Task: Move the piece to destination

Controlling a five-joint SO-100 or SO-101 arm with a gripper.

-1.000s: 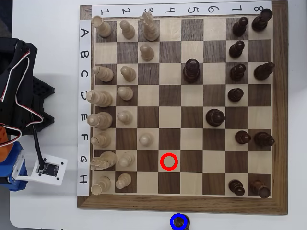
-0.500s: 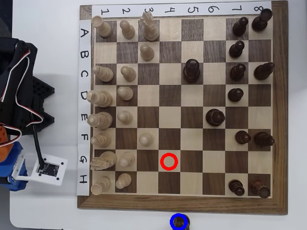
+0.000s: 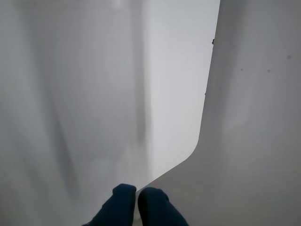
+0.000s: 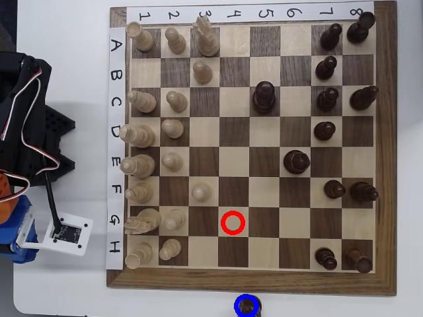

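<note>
In the overhead view a small dark brown pawn, the piece (image 4: 249, 307), stands inside the blue ring, the destination (image 4: 236, 305), on the white surface just below the board's bottom edge; the frame cuts it partly off. My gripper (image 3: 137, 200) shows in the wrist view as two dark blue fingertips pressed close together with nothing between them, over bare white table. In the overhead view the arm (image 4: 26, 132) sits far left of the board, well away from the piece.
The chessboard (image 4: 390, 165) carries pale pieces in the left columns and dark pieces on the right. A red ring (image 4: 232, 213) marks an empty square near G4. The wrist view shows the table's rounded corner edge (image 3: 200, 141).
</note>
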